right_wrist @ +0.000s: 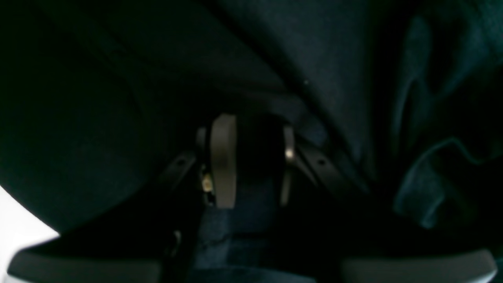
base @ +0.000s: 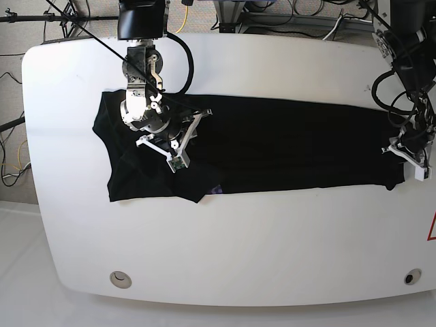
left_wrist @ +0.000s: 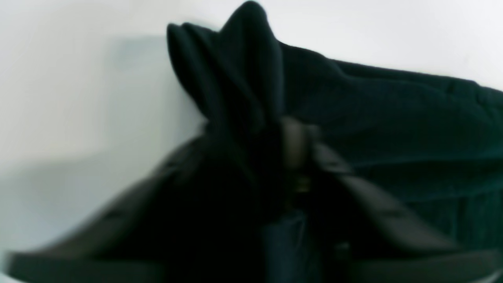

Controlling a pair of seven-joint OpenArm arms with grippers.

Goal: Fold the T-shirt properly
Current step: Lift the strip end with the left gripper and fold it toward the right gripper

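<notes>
The black T-shirt [base: 286, 146] lies as a long flat strip across the white table [base: 238, 238], with a looser folded heap at its left end. A small purple mark [base: 216, 189] shows at its lower edge. My right gripper [base: 185, 139] is over the left part of the shirt. In the right wrist view its fingers [right_wrist: 224, 157] are a little apart over the T-shirt [right_wrist: 314, 51]. My left gripper [base: 400, 151] is at the shirt's right end. In the left wrist view it [left_wrist: 298, 141] is shut on a gathered corner of the T-shirt [left_wrist: 393, 110], held just above the table.
The table has a round hole near the front left [base: 120, 277] and another near the front right [base: 409, 276]. Cables and stands [base: 272, 13] lie beyond the back edge. A red mark [base: 432, 228] shows at the right border.
</notes>
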